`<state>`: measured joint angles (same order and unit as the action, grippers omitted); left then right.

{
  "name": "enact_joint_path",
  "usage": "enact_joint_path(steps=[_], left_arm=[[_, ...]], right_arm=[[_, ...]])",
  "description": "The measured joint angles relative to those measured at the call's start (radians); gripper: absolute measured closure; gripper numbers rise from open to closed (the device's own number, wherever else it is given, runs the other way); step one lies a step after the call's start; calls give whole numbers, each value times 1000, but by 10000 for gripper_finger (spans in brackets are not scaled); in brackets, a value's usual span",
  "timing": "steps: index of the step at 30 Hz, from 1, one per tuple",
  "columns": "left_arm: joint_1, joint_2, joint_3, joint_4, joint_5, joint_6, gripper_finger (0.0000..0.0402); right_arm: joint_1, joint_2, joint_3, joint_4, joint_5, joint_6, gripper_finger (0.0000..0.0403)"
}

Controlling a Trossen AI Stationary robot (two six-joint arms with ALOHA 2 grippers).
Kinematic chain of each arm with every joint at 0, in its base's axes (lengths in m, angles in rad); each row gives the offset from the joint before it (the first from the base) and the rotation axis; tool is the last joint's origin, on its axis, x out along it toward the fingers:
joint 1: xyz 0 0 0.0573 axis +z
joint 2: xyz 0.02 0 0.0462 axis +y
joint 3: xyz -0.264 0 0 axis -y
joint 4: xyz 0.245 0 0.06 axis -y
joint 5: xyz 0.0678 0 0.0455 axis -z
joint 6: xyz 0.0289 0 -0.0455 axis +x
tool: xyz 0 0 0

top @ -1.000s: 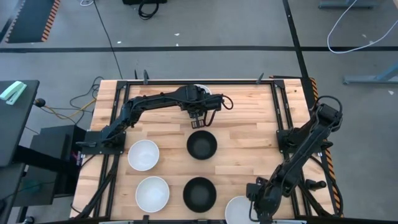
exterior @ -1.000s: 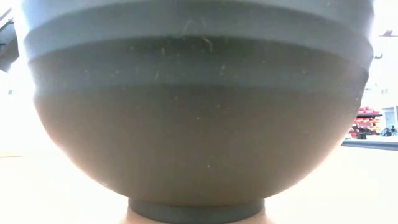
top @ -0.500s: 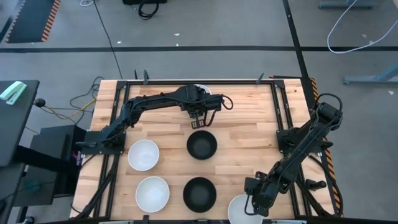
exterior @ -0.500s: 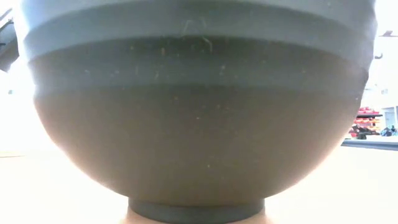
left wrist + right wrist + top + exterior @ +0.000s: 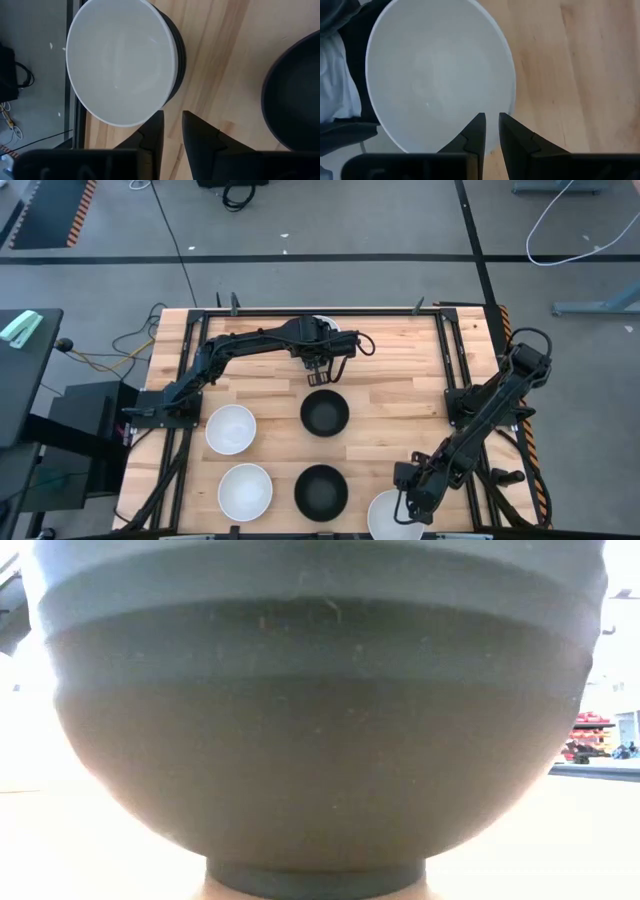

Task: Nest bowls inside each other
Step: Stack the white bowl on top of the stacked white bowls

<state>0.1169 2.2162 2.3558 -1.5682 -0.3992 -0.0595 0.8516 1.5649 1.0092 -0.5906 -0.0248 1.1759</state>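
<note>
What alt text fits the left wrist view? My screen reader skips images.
A white bowl sits nested on black bowls at the wooden table's edge. The left gripper, its two dark fingers slightly apart and empty, hangs beside it; another black bowl shows partly.

No legible text, label, brand, number or sign was present in any view. Bowls, table and arms carried no readable markings.
</note>
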Motion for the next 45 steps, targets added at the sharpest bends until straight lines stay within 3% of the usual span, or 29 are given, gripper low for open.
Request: enact_joint_path(steps=[11,35,45], left_arm=[[0,0,0,1,0,-5,332],[0,0,0,1,0,-7,329],[-1,0,0,0,0,-8,340]], right_arm=[[-6,-2,0,-66,21,-2,343],[29,-2,0,-24,69,33,343],[28,53,-1,-31,53,33,343]])
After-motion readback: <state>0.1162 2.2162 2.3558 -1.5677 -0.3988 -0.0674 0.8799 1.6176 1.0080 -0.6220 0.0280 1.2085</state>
